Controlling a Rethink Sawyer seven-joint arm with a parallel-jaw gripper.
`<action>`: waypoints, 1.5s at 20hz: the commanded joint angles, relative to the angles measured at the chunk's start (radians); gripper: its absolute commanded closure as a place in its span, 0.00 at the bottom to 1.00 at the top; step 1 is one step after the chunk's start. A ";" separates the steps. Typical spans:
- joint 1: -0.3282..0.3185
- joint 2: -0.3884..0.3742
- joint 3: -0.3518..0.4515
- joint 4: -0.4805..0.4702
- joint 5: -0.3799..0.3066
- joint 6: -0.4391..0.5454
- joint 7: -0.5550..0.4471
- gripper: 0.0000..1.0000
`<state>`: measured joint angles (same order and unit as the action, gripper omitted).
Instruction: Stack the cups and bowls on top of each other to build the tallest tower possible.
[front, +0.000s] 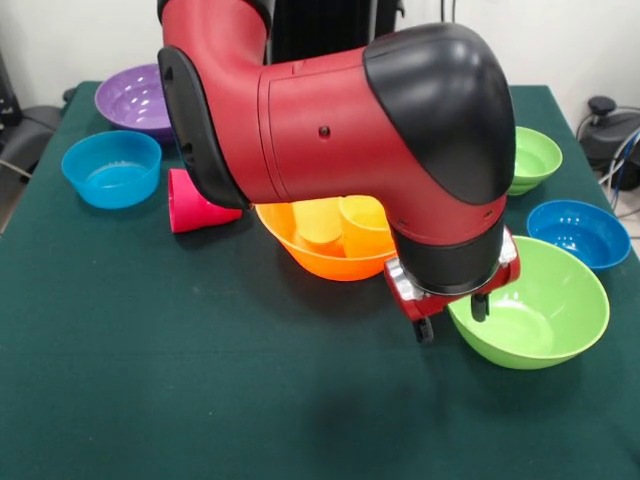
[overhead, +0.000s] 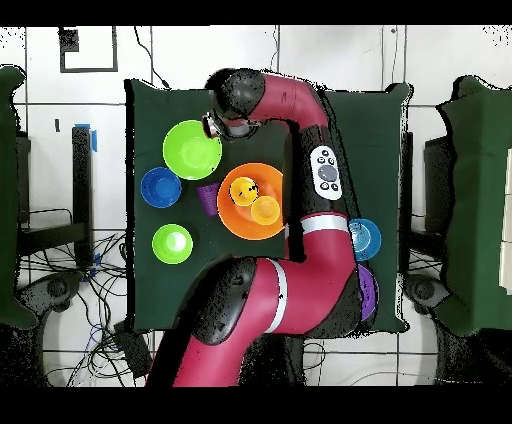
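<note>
In the front view, the pale yellow ribbed plastic cup (front: 365, 228) and the yellow-orange ribbed plastic cup (front: 318, 225) stood side by side inside the large orange plastic bowl (front: 330, 262) at mid-table. The red-pink ribbed plastic cup (front: 195, 203) lay to its left. The large lime green plastic bowl (front: 545, 315) sat to its right, with a small blue plastic bowl (front: 580, 232) behind.

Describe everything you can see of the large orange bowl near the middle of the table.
The large orange bowl is round, glossy and looks like plastic. It stands upright on the green table, near its middle. Two cups sit inside it, a yellow-orange cup and a paler yellow cup. In the front view the robot's arm hides part of its far rim. A purple cup lies close beside it in the overhead view; whether they touch is unclear.
</note>
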<state>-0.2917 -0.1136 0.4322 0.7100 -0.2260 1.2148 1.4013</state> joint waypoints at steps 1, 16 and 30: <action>0.015 0.040 0.016 0.027 -0.051 -0.005 -0.119 0.00; 0.013 0.053 0.021 0.016 -0.035 0.008 -0.093 1.00; 0.014 0.053 0.017 0.019 -0.049 -0.007 -0.114 1.00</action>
<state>-0.2912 -0.1042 0.4322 0.7099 -0.2256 1.2150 1.4013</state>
